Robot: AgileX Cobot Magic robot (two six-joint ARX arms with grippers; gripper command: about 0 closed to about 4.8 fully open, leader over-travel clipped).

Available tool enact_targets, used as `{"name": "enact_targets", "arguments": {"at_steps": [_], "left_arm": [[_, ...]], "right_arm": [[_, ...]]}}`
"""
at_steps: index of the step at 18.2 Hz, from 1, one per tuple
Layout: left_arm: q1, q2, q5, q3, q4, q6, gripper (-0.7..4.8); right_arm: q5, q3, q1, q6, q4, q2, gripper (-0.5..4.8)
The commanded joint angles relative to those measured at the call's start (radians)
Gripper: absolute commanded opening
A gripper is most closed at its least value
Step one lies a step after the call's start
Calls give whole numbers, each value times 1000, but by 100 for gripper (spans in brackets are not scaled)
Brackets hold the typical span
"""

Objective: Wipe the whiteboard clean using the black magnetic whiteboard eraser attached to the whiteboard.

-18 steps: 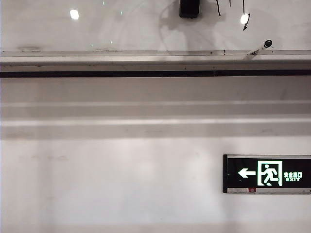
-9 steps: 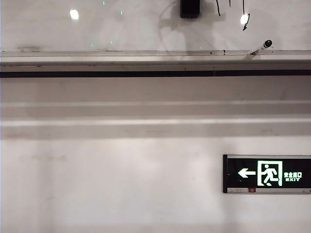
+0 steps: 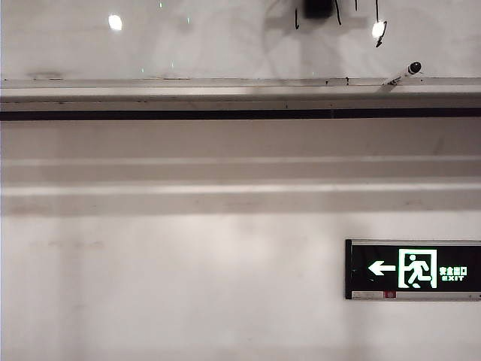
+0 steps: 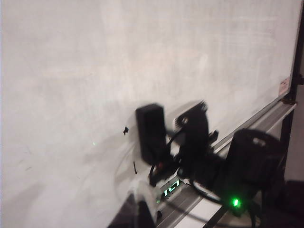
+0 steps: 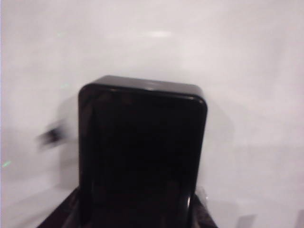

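The black eraser (image 3: 318, 7) sits flat on the glossy whiteboard (image 3: 188, 37) at the top edge of the exterior view, next to thin black marker strokes (image 3: 379, 30). In the right wrist view the eraser (image 5: 142, 156) fills the middle, with my right gripper (image 5: 142, 211) shut on its sides. The left wrist view shows that eraser (image 4: 151, 133) pressed on the whiteboard (image 4: 71, 71) by the right arm (image 4: 194, 137). My left gripper (image 4: 135, 212) is shut and empty, a blurred dark tip close to the board.
A white marker with a black cap (image 3: 402, 74) lies on the grey tray rail (image 3: 225, 89). Below it is the matte wall with ledges and a green-lit exit sign (image 3: 412, 269). A small black mark (image 4: 126, 129) sits beside the eraser.
The eraser has slid to the right along the board in the exterior view, uncovering a short stroke where it was. The marker and sign have not moved.
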Motion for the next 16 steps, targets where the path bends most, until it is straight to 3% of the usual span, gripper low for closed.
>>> {"name": "enact_targets", "arguments": {"at_steps": [1,4,7,12,16], "left_arm": [[-1,-4,4,2,1,-3,-6],[-1,-4,4,2,1,-3,-6],[-1,-4,5,2,-3,-3,-6],[-1,-4,31,2,-5,-4,-6],[-1,-4,31,2,-5,-4,-6]], "right_arm": [[-40,8,-6,-5,21,-14,167],[-178,8,-3,-5,-24,-11,167],[-220,8,3,-3,-88,-7,167],[-217,8,3,-2,-228,-3,166],[-130,8,4,-6,-171,-3,166]]}}
